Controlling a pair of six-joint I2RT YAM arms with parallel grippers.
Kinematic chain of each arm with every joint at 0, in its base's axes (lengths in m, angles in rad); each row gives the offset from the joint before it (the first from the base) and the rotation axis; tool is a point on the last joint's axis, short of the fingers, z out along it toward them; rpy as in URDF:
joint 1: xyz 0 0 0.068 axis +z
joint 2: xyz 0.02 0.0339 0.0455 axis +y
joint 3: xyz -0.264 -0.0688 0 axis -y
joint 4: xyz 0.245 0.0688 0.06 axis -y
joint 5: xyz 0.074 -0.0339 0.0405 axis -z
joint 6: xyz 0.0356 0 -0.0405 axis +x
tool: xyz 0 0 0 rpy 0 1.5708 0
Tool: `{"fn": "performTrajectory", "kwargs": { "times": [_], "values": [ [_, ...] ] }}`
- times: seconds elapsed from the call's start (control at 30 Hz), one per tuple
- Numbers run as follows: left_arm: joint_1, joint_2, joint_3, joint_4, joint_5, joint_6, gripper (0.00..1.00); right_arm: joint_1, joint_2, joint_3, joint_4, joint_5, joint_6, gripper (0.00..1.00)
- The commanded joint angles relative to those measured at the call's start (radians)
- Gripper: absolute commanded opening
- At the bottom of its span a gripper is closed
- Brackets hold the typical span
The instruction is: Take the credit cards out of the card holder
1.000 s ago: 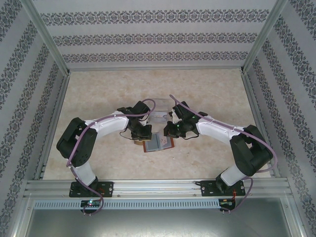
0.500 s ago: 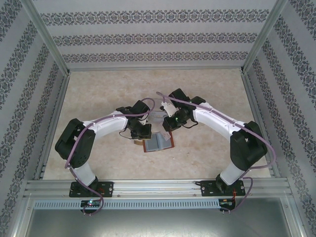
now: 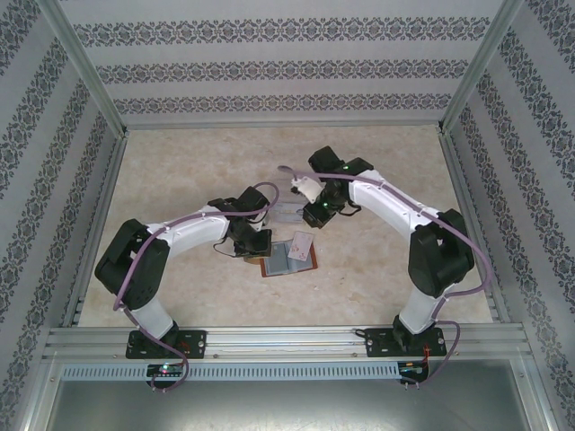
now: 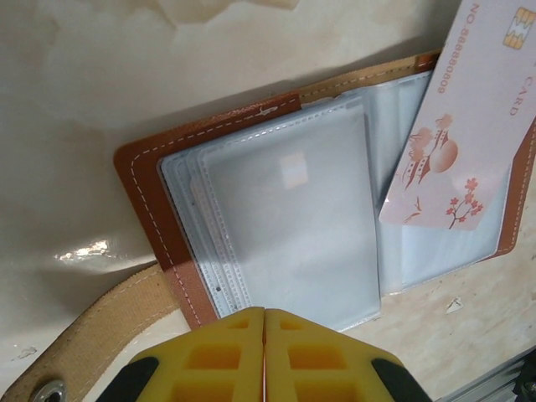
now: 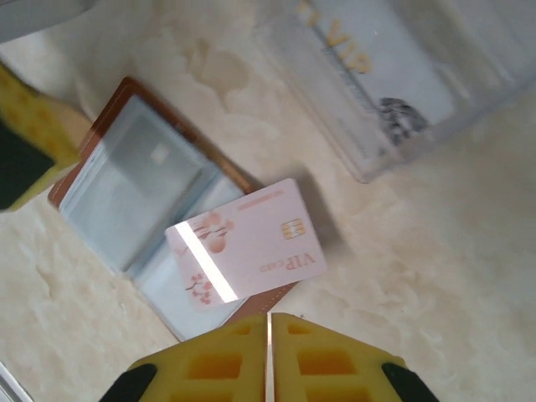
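Note:
The card holder [image 3: 280, 260] lies open on the table, brown leather with clear pockets [image 4: 293, 226] and a tan strap [image 4: 92, 335]. One pale pink credit card [image 3: 302, 246] with a gold chip rests loose and slanted across the holder's right leaf [image 5: 247, 243], also seen in the left wrist view [image 4: 469, 126]. My left gripper [image 4: 265, 314] is shut with nothing between its fingers, its tips at the edge of the left leaf's pockets. My right gripper [image 5: 270, 320] is slightly open and empty, hovering above and beyond the card, apart from it.
A clear plastic tray [image 5: 360, 109] sits just behind the holder and holds a whitish VIP card [image 5: 368, 59]; it shows in the top view [image 3: 286, 214] between the two wrists. Patterned walls and metal rails bound the beige table [image 3: 180, 171].
My right gripper has lifted away from the holder toward the back, leaving the pink card lying on the right leaf. The left arm has barely shifted.

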Motion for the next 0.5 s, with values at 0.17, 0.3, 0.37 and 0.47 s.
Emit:
{"fn": "performTrajectory", "kwargs": {
  "times": [0.17, 0.3, 0.37, 0.47],
  "values": [
    [-0.009, 0.019, 0.072, 0.017, 0.066, -0.008, 0.07, -0.031, -0.063, -0.198, 0.227, -0.079, 0.514, 0.14],
    [-0.011, 0.07, 0.127, 0.014, 0.092, -0.006, 0.05, -0.042, -0.098, -0.309, 0.33, -0.151, 0.696, 0.13],
    [-0.015, 0.093, 0.156, 0.014, 0.102, -0.004, 0.05, -0.043, -0.13, -0.383, 0.413, -0.18, 0.769, 0.11],
    [-0.022, 0.139, 0.201, -0.003, 0.103, 0.006, 0.04, -0.044, -0.173, -0.478, 0.526, -0.172, 0.865, 0.12]
  ]
}}
